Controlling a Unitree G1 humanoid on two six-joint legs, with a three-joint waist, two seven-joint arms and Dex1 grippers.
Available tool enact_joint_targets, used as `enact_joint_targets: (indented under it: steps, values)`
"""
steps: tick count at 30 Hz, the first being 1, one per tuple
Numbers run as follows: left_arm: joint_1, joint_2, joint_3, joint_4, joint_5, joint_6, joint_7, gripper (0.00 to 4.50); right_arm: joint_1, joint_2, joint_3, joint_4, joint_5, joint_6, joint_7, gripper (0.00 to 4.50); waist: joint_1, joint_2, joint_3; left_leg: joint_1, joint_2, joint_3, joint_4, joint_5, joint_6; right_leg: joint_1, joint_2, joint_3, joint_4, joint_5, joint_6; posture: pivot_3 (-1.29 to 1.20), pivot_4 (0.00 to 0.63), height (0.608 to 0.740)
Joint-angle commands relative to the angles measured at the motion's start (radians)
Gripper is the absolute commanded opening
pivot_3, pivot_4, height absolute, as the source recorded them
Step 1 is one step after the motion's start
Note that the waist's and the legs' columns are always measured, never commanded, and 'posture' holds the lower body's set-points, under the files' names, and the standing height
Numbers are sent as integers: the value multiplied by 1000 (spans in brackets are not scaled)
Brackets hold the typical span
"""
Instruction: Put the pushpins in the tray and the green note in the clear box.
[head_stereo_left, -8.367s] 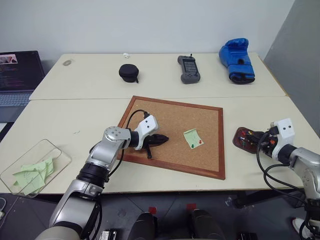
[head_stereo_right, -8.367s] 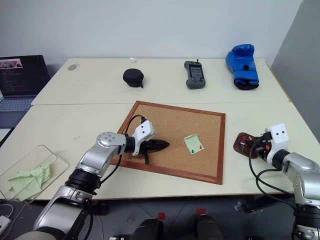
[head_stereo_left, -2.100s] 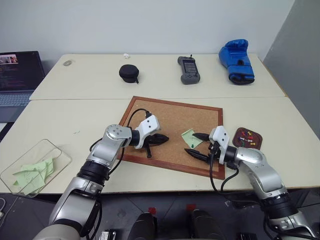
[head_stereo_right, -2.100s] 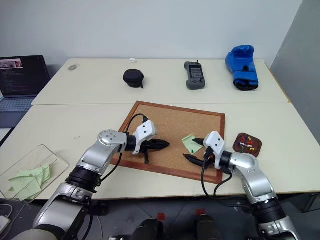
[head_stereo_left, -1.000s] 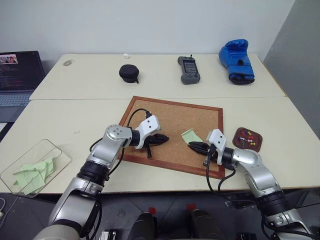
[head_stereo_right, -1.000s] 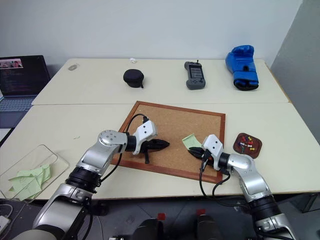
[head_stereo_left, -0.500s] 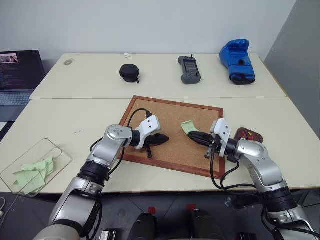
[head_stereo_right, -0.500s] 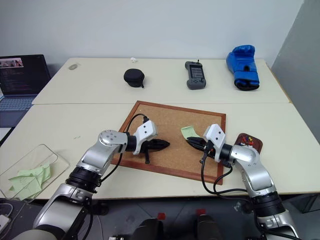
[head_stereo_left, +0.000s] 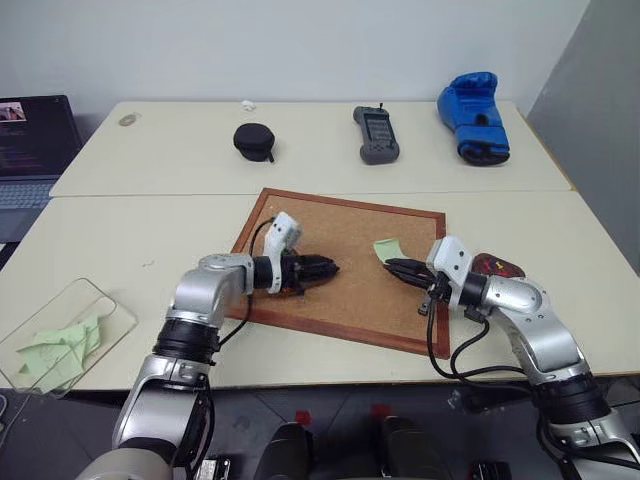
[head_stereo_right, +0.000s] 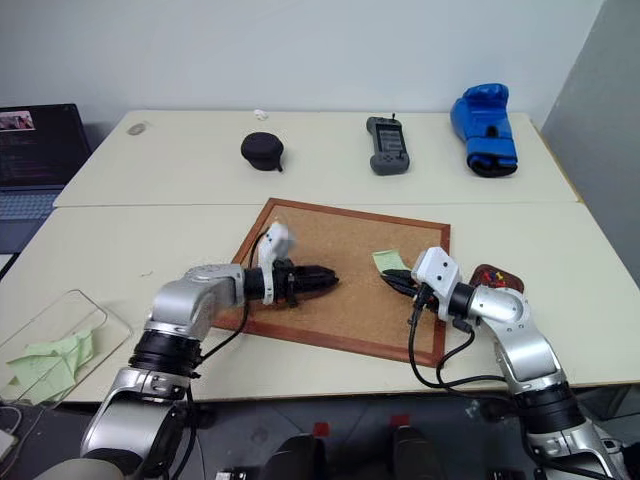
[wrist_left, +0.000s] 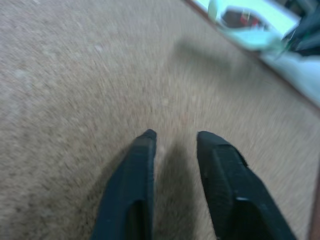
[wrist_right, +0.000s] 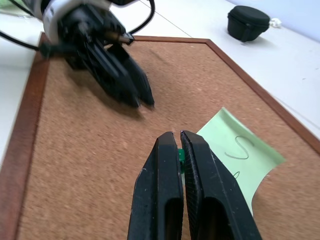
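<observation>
My right gripper (head_stereo_left: 392, 266) hovers over the right part of the corkboard (head_stereo_left: 340, 300), shut on a green pushpin (wrist_right: 180, 156). The green note (head_stereo_left: 388, 247) hangs from that pin, lifted off the cork and curled. My left gripper (head_stereo_left: 330, 267) lies level over the middle of the board, pointing at the note; its fingers (wrist_left: 145, 150) stand slightly apart with nothing between them. The tray (head_stereo_right: 498, 277), dark reddish-brown with red pins in it, sits just right of the board, partly behind my right wrist. At the table's front left stands the clear box (head_stereo_left: 100, 297), holding several green notes.
On the far table lie a black round case (head_stereo_left: 253, 140), a grey handheld device (head_stereo_left: 376, 134) and a blue boxing glove (head_stereo_left: 473, 117). A laptop (head_stereo_left: 30, 145) sits at the far left.
My right gripper has moved across from the tray to the board and shut on the pin. My left gripper has rolled about its own line and its fingers have parted. The camera has shifted.
</observation>
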Motion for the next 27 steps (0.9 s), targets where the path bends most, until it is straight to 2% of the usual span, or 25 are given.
enact_joint_targets:
  steps: [1,6,12,18,27]
  values:
    - [-41,-11,165,-90,-206,278,56,2260,-16,-46,11,-62,-60,-113,24,0,0,0,0,0,0,0,0,0,0,0,0,0,0,0,0,0,150,740]
    - [-89,-73,342,-61,-368,518,179,3207,-42,-80,24,-34,-106,-214,46,0,1,-1,1,-1,0,-1,1,0,0,0,-2,0,-1,0,0,0,150,740]
    - [-65,-134,361,-87,-413,606,268,4150,-68,-78,38,-32,-109,-247,60,0,1,-2,2,0,0,-1,1,2,-4,1,-2,0,-1,0,0,0,150,740]
    - [-81,-201,373,-97,-465,645,319,4150,-89,-68,61,-66,-120,-263,64,0,2,-2,2,0,0,-1,1,3,-6,1,-3,1,-1,0,0,0,150,740]
    - [-81,-224,337,-109,-487,617,338,4150,-93,-50,86,-121,-122,-250,56,0,2,-2,2,0,0,-1,1,3,-7,1,-3,1,-1,0,0,0,150,740]
